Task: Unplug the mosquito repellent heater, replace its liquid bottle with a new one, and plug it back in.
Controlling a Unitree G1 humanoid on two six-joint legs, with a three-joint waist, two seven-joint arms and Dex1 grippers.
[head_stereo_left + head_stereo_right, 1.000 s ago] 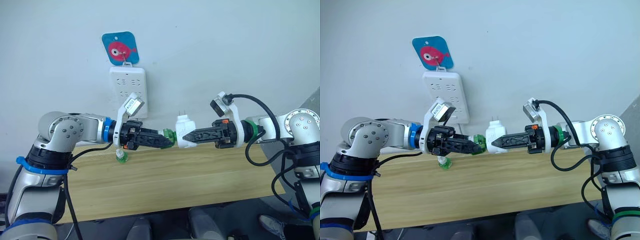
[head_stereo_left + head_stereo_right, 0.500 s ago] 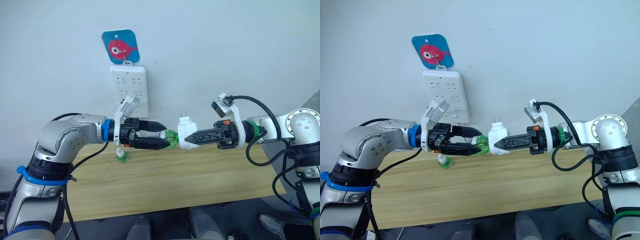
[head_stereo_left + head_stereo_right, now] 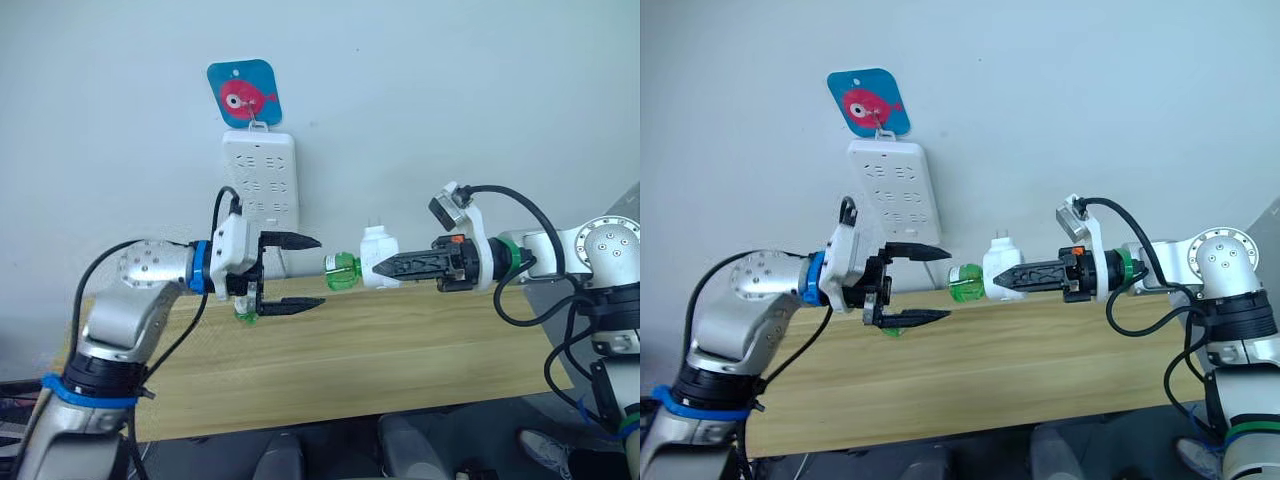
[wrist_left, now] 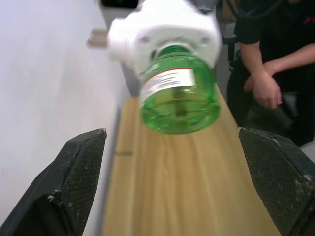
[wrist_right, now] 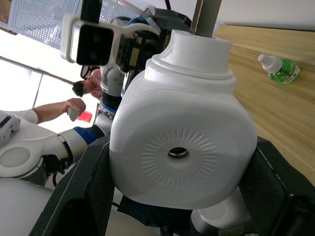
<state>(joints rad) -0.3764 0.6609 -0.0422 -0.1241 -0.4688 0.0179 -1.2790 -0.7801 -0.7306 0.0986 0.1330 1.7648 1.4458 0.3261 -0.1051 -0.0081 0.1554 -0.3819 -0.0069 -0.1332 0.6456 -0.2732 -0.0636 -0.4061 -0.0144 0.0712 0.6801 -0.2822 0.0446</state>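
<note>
Mosquito repellent heater (image 3: pixel 377 254), small white rounded plastic plug-in unit, pinched midair in right gripper (image 3: pixel 376 267) above long wooden table (image 3: pixel 400 350). Left gripper (image 3: pixel 305 271) now withdrawn, jaws spread, off green liquid bottle (image 3: pixel 342 271), which stays seated in heater. Spare green bottle (image 5: pixel 279 68) on table.

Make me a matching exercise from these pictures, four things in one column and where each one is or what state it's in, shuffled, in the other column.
Things:
1. heater
2. green bottle
3. power strip
4. left gripper

States or places:
A. hanging on the wall under a blue fish tag
B. open, holding nothing
C. clamped in the right gripper, above the table
D. sticking out of the heater toward the left arm

Pairs: 1-C, 2-D, 3-A, 4-B
</note>
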